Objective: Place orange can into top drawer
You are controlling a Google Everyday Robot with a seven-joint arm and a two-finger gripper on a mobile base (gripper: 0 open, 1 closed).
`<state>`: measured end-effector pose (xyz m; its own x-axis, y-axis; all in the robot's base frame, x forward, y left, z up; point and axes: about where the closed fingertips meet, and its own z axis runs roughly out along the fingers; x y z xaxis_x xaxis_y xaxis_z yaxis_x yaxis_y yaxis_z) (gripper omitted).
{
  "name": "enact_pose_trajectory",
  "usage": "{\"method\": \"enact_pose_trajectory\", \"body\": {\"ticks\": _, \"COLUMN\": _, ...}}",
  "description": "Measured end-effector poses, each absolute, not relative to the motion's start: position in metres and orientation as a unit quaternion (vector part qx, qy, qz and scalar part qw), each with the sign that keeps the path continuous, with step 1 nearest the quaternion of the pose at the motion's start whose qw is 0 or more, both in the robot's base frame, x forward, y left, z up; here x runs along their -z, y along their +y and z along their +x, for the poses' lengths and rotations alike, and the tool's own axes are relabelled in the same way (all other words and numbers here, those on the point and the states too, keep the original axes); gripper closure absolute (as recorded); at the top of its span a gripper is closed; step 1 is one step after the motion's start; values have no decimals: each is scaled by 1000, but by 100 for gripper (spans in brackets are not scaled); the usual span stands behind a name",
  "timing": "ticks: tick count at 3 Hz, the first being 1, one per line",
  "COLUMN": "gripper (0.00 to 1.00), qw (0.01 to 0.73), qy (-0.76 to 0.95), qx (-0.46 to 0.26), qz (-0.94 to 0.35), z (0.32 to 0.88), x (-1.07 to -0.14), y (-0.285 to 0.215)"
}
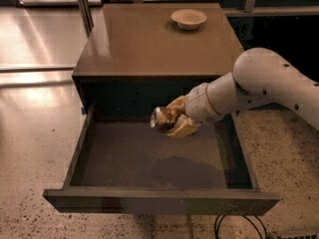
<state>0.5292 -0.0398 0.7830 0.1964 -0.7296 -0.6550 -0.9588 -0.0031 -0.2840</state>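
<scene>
Camera view: I see my gripper [175, 122] hanging over the back half of the open top drawer [159, 202], its two tan fingers [183, 129] clamped on the orange can [160, 118]. The can lies sideways in the grip, silver end facing left, above the drawer floor. My white arm [264, 83] reaches in from the right. A pale bowl [188, 18] sits on the cabinet top [149, 44], near its rear edge.

You're in an office-like or lab-like room: speckled polished floor [35, 148], plain brown cabinet [149, 44], metal post [82, 6] far left, cables [234, 226] near right. Your gripper [173, 122] clasps the orange can [162, 118] above the open top drawer [159, 201].
</scene>
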Motion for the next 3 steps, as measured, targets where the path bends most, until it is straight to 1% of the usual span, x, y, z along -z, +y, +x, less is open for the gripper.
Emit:
{"method": "enact_pose_trajectory", "body": {"ticks": 1, "gripper": 100, "qw": 327, "qy": 612, "qx": -194, "qz": -694, "z": 517, "x": -727, "y": -25}}
{"method": "enact_pose_trajectory", "body": {"ticks": 2, "gripper": 100, "qw": 308, "qy": 602, "qx": -234, "qz": -698, "z": 515, "x": -675, "y": 2}}
{"method": "enact_pose_trajectory", "body": {"ticks": 3, "gripper": 100, "qw": 308, "qy": 602, "qx": -234, "qz": -699, "z": 515, "x": -675, "y": 2}}
